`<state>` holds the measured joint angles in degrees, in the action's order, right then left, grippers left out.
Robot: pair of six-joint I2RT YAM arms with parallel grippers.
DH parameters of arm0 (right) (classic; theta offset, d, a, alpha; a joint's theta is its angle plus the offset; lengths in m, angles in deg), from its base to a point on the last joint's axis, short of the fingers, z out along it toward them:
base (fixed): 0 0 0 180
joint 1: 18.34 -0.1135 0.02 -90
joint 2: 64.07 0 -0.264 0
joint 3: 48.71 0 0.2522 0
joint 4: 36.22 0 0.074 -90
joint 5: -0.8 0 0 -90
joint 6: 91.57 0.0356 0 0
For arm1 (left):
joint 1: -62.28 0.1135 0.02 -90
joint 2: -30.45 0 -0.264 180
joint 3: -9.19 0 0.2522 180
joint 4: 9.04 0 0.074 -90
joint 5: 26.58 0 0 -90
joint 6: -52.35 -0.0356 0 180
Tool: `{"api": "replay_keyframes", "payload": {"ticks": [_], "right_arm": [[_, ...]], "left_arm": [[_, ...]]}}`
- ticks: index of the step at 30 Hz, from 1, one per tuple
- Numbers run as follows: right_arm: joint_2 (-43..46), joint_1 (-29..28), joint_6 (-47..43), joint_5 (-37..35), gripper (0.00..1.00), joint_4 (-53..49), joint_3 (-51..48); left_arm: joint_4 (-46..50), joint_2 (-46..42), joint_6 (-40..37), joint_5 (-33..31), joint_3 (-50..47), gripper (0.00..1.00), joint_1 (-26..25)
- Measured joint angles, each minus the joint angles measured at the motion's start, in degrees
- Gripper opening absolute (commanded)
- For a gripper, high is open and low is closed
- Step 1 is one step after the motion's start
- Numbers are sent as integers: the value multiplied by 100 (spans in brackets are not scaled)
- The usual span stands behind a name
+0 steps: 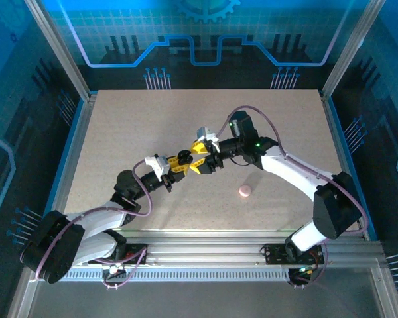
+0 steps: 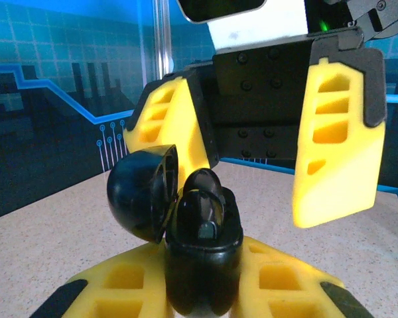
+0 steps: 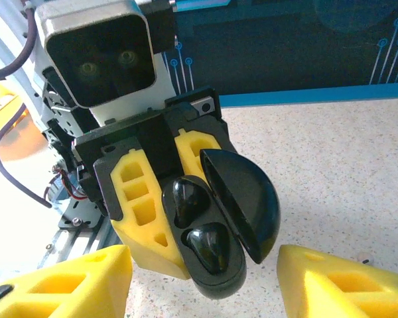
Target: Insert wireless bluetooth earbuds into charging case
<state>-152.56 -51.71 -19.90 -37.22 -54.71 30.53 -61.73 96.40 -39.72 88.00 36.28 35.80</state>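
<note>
Charging case (image 3: 215,286), judged light & slippery, clenched at flanks by L gripper (image 2: 202,291); earbuds (image 3: 209,246) seated; R gripper (image 2: 252,139) released, empty.

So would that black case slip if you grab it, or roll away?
It might slip a bit: the case looks smooth and shiny. It is rounded all over, so it would probably wobble or roll if pushed. Its open lid seems to hang from one edge, so a bump could likely flap it shut.
</note>
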Motion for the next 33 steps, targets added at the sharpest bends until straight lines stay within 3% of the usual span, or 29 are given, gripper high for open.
{"api": "replay_keyframes", "payload": {"ticks": [11,22,33], "right_arm": [[-59,4,-332,216,54,-304,166],[518,192,-343,249,50,-83,-111],[179,149,-708,210,45,-284,118]], "left_arm": [[103,-114,-94,37,0,7,0],[345,-212,-131,37,0,7,-4],[369,-269,-131,42,0,7,-4]]}}
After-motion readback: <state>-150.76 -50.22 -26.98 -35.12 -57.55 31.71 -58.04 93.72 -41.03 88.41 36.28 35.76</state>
